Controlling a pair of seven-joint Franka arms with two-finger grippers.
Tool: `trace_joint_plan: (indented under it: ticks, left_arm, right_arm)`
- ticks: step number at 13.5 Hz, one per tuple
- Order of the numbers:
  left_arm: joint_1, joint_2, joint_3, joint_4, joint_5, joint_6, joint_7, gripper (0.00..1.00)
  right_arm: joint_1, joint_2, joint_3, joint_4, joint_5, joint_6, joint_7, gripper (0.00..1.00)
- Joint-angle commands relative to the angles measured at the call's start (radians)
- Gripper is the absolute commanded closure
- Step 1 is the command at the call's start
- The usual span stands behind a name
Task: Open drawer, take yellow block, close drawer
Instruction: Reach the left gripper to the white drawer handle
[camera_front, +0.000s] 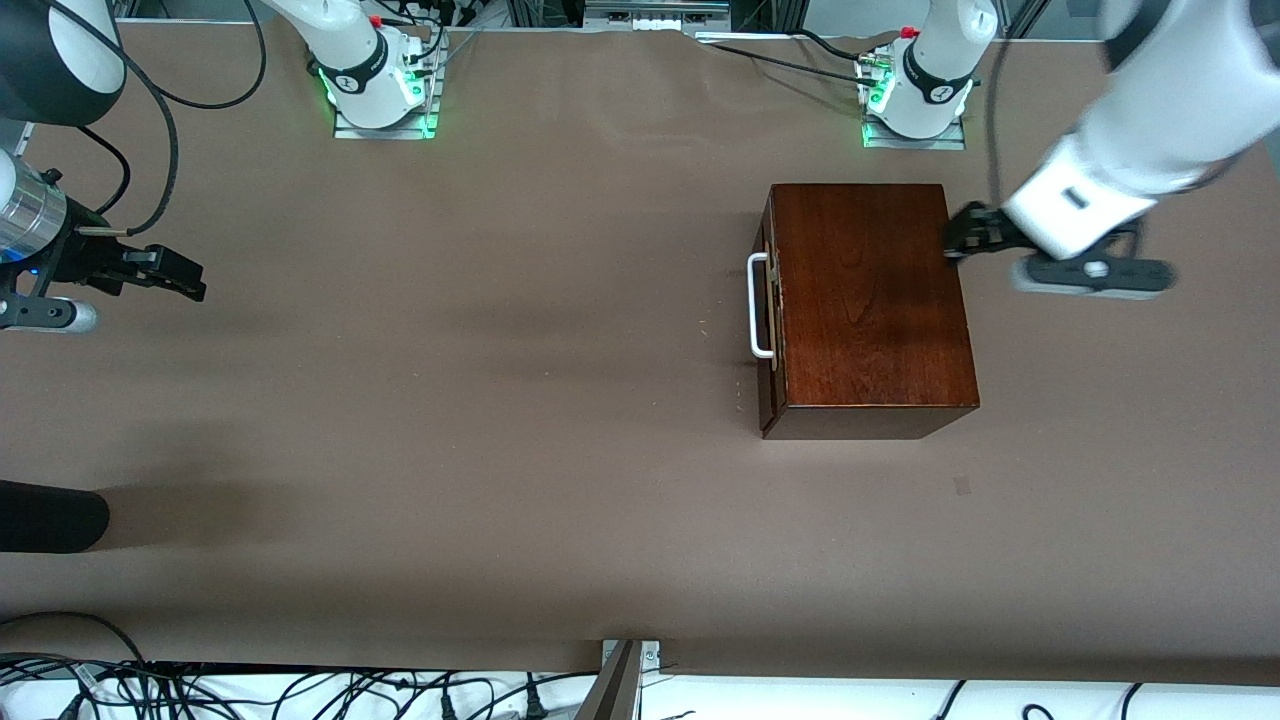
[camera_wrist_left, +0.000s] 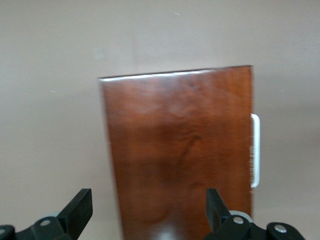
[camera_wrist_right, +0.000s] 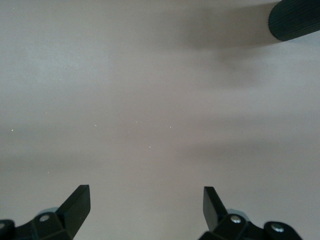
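Observation:
The glossy dark-brown wooden box (camera_front: 865, 300) stands toward the left arm's end of the table. The drawer is shut; its dark front (camera_front: 768, 300) and white U-shaped handle (camera_front: 758, 305) face the right arm's end. The yellow block is hidden. My left gripper (camera_front: 958, 238) is open and empty, over the box's edge away from the handle. The left wrist view shows the box top (camera_wrist_left: 180, 155) and handle (camera_wrist_left: 255, 150) past my left gripper (camera_wrist_left: 148, 200). My right gripper (camera_front: 180, 275) is open and empty, waiting over bare table at the right arm's end; the right wrist view (camera_wrist_right: 146, 197) shows only table under it.
A black rounded object (camera_front: 50, 515) lies at the right arm's end, nearer the front camera; it also shows in the right wrist view (camera_wrist_right: 295, 19). The arm bases (camera_front: 380, 90) (camera_front: 915, 100) stand at the table's back edge. Cables (camera_front: 300, 690) hang below the front edge.

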Motion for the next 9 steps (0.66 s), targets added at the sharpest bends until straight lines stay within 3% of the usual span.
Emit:
trace_joint_plan:
  ticks: [1,3,9]
  left_arm:
    - [0.004,0.088,-0.097,0.073,0.013,-0.011,-0.116,0.0]
    - [-0.046,0.125,-0.135,0.082,0.06,0.017,-0.194,0.0]
    - [-0.22,0.214,-0.133,0.071,0.125,0.077,-0.345,0.0]
  right_arm:
    - [-0.009,0.004,0.004,0.013,0.015,0.002,0.008,0.0]
    - [-0.009,0.006,0.004,0.013,0.015,0.002,0.009,0.0]
    - [-0.01,0.011,0.004,0.013,0.015,0.006,0.005,0.0]
